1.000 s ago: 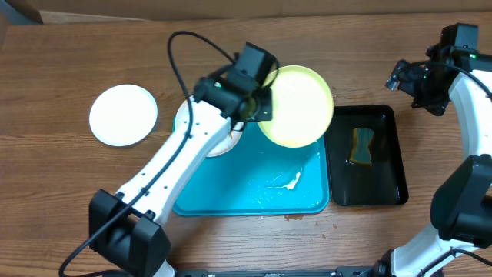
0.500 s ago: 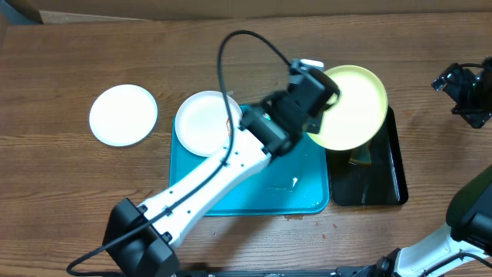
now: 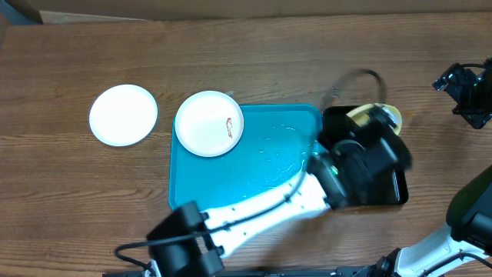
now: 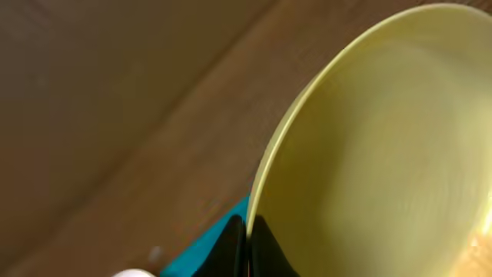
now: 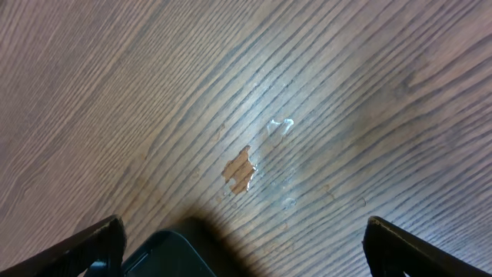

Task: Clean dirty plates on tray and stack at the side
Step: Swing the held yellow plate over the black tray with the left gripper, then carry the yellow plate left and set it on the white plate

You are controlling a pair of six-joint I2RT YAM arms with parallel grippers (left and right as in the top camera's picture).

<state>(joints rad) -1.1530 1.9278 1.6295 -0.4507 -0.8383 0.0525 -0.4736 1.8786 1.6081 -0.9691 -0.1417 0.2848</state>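
The pale yellow plate [image 4: 384, 154] is clamped by its rim in my left tool [image 4: 247, 246], tilted on edge over the black tray [image 3: 384, 192]. My right tool [image 5: 238, 246] hangs with jaws apart above the desk [image 5: 307, 92]; 2 white plates [image 3: 208, 123] lie left.

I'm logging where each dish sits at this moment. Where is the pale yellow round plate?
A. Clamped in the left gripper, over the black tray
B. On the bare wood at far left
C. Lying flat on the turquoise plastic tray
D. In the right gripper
A: the left gripper pinches the rim of the pale yellow round plate, held tilted above the black tray, right of the turquoise plastic tray.
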